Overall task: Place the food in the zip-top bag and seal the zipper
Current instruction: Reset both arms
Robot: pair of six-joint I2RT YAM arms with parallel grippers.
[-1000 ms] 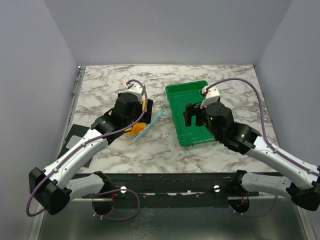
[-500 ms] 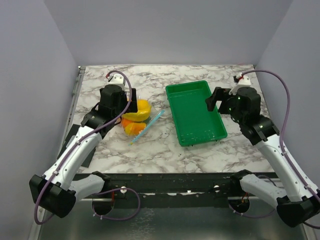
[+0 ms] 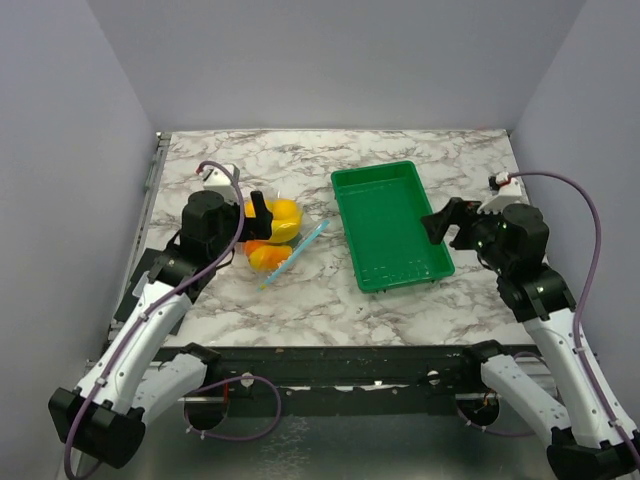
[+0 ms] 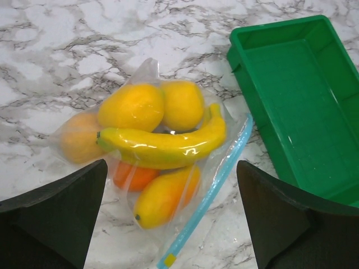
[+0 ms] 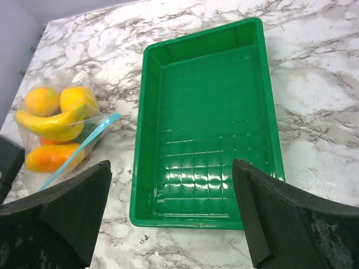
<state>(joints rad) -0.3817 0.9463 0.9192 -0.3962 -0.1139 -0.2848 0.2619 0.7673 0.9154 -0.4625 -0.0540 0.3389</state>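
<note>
The zip-top bag [image 3: 272, 240] lies flat on the marble, left of centre. The food [image 4: 162, 147] is inside it: a banana, lemons and oranges, seen through the clear plastic. The light blue zipper [image 4: 219, 179] runs along the bag's right edge, toward the tray. My left gripper [image 3: 260, 213] hovers open above the bag's left side, touching nothing; in the left wrist view the left gripper [image 4: 171, 168] frames the bag from above. My right gripper [image 3: 446, 222] hangs open over the tray's right rim, empty. The right wrist view shows the bag [image 5: 56, 126] at far left.
A green rectangular tray [image 3: 345, 225] with nothing in it stands right of the bag, close to the zipper. A dark mat [image 3: 150, 275] lies at the table's left edge. Walls close in the left, back and right sides.
Both arms have moved apart. The left gripper moved over the bag toward the left. The right gripper left the tray and swung to its right side.
</note>
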